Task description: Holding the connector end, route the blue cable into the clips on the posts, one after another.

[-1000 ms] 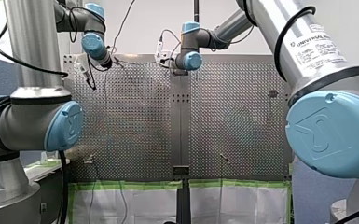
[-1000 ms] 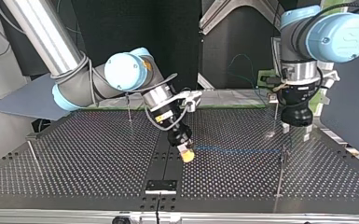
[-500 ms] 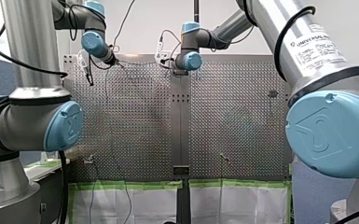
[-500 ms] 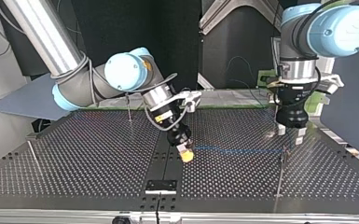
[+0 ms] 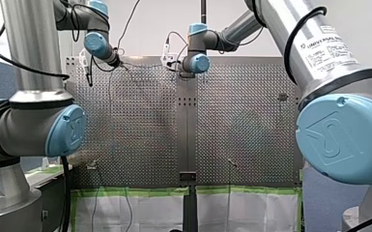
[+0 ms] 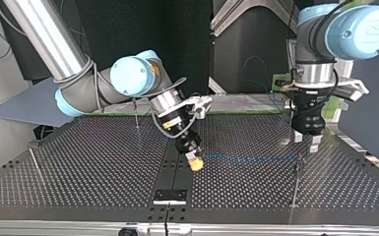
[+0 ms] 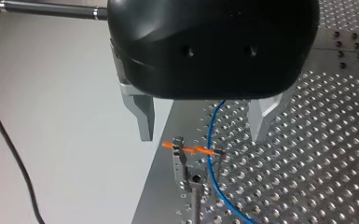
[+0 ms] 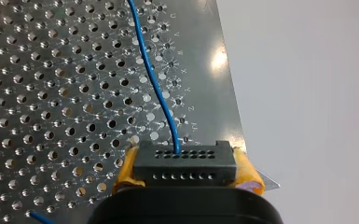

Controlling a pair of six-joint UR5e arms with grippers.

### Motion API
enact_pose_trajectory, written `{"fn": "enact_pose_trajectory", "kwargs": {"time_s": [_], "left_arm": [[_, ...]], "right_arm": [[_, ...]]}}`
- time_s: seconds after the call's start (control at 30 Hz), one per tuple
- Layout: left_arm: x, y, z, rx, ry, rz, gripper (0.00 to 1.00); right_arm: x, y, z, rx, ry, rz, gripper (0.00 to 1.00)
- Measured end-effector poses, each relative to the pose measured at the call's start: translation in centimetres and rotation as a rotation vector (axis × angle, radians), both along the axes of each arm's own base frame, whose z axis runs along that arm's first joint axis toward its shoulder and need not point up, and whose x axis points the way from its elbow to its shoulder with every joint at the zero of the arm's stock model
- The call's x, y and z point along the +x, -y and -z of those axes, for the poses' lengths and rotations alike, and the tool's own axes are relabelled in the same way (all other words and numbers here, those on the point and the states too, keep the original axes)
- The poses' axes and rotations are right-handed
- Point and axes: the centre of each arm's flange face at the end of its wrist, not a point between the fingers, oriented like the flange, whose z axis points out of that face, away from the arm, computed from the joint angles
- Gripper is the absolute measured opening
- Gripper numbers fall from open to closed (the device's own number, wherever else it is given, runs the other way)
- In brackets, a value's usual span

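Observation:
My right gripper (image 6: 196,163), with yellow pads (image 8: 247,175), is shut on the black connector (image 8: 184,163) near the table's middle. The blue cable (image 6: 251,158) runs from it across the perforated plate to a clip (image 7: 186,150) with orange tabs on top of a thin post (image 6: 295,184) at the top view's right. The cable (image 7: 210,168) passes right beside that clip. My left gripper (image 6: 306,145) hangs just above the clip. Its metal fingers (image 7: 142,116) stand open, with nothing between them.
Other thin posts stand at the top view's far middle (image 6: 135,112) and at its left (image 6: 33,162). A small black bracket (image 6: 170,195) sits at the plate's near edge. Green-taped white sheets (image 5: 135,208) lie beyond the plate's edge in the front view.
My left gripper has turned at its wrist and drifted slightly over the clip post. My right gripper and the connector have stayed in place.

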Motion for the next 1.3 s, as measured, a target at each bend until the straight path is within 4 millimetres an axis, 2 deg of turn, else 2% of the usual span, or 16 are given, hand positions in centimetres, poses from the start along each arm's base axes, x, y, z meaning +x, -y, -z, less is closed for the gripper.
{"fn": "enact_pose_trajectory", "kwargs": {"time_s": [0.13, 0.27, 0.7, 0.97, 1.3], "left_arm": [[0.5, 0.0, 0.8, 0.036, -0.023, -0.004, 1.0], [0.2, -0.2, 0.2, 0.057, -0.012, -0.016, 1.0], [0.4, -0.1, 0.4, 0.059, -0.012, -0.009, 1.0], [0.5, 0.1, -0.4, 0.049, 0.004, -0.005, 1.0], [0.4, 0.4, -0.5, 0.051, 0.001, -0.001, 1.0]], "right_arm": [[0.0, 0.0, 0.1, 0.001, -0.001, 0.001, 0.0], [0.0, 0.2, 0.0, 0.0, 0.0, 0.005, 0.0], [-0.2, 0.4, 0.2, 0.002, -0.001, 0.009, 0.0], [-0.1, 0.4, 0.2, 0.003, -0.001, 0.009, 0.0], [-0.1, 0.4, 0.3, 0.003, -0.001, 0.008, 0.0]]}}
